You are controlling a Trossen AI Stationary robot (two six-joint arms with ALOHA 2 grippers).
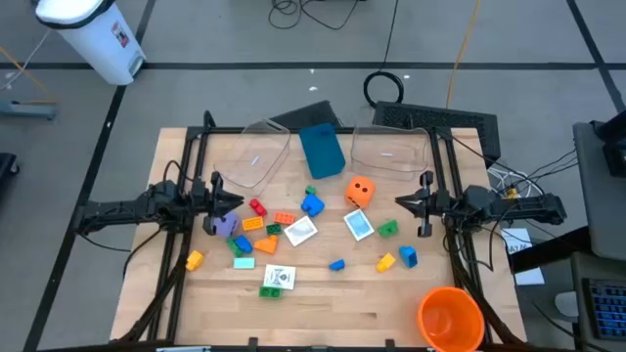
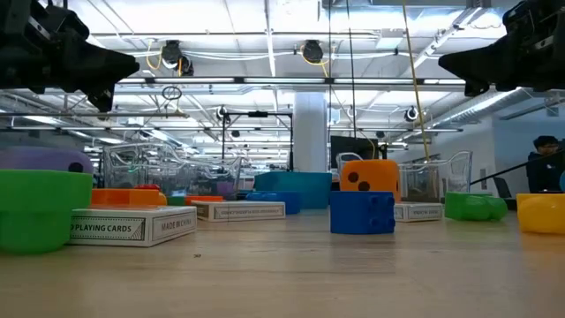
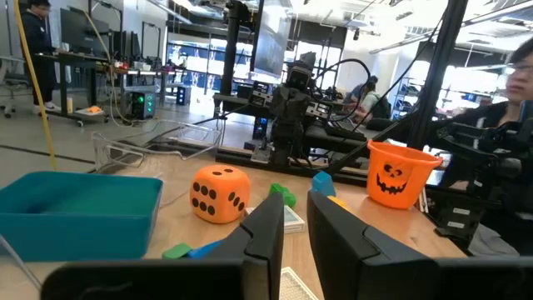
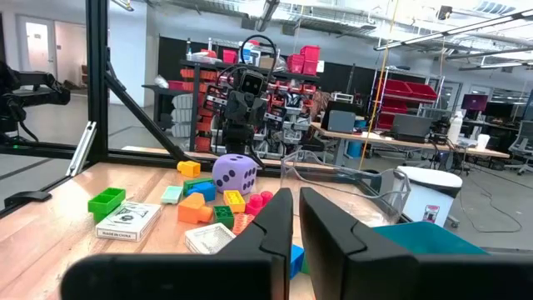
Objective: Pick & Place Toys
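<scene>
- The table (image 1: 323, 303) holds my toys, scattered between my two arms, in front of the blue box (image 1: 321, 151).
- The orange die (image 1: 360, 191) sits near the middle; the purple die (image 1: 226, 224) lies just beside my left gripper (image 1: 219, 202).
- My left gripper is slightly open, holding nothing.
- My right gripper (image 1: 401, 202) is closed and empty.

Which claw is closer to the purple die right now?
Left. The left claw hangs at the table's left side, just beside the purple die. The right claw waits across the table at the right side, with the toy pile between it and the die.
</scene>
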